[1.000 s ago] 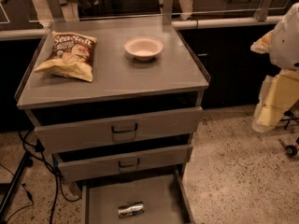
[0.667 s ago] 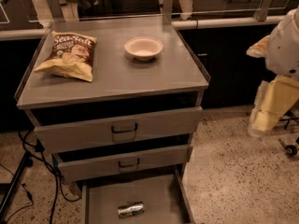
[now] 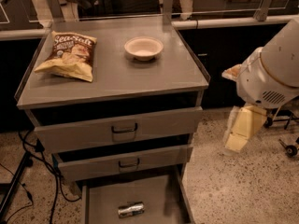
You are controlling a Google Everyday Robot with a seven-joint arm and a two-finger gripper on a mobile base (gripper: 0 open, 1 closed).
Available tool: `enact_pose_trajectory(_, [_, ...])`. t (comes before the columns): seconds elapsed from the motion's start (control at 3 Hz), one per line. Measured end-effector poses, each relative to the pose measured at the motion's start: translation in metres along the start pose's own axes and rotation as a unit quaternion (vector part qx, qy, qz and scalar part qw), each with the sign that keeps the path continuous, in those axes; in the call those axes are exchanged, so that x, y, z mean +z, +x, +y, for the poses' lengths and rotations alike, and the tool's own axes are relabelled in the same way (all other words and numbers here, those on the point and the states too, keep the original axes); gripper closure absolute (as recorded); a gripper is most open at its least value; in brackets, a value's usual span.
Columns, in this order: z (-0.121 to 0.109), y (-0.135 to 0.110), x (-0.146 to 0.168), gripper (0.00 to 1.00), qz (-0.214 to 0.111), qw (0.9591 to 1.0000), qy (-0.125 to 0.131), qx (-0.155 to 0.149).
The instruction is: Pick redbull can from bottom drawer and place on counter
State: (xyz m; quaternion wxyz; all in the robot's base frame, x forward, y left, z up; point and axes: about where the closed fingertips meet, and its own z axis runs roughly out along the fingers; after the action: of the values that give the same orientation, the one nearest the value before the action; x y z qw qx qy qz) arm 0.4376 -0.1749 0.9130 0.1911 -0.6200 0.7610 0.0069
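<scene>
Redbull can lies on its side on the floor of the open bottom drawer, near the drawer's middle and toward its front. Its long axis runs roughly left to right across the drawer, the right end tipped slightly toward the back.

The tool hangs pale and yellowish under the robot's white rounded arm, out to the right of the cabinet and well apart from it, higher than the cabinet's top. It is spread fully open. It holds nothing that shows.

From the tool, the can lies down and to the left, past the drawer's right wall. That wall stands between them, so the reach likely has to come in from above and in front, meeting the can across its narrow width. The upper drawers' fronts overhang only the rear of the bottom drawer.

On the surface above sit a pale bowl near the back and a chip bag at left, with bare room between and in front.
</scene>
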Motion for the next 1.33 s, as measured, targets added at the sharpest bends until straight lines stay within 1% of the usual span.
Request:
enact_pose_trajectory(0.33, [0.002,0.000,0.002,0.00,-0.001,1.0000,-0.001,-0.001])
enact_pose_trajectory(0.67, [0.020,-0.004,0.030,0.00,-0.012,0.9997,-0.015,-0.016])
enact_pose_trajectory(1.0, [0.048,-0.002,0.086,0.00,-0.020,0.9985,-0.035,-0.038])
enact_pose_trajectory(1.33, [0.049,-0.002,0.088,0.00,-0.019,0.9984,-0.036,-0.039])
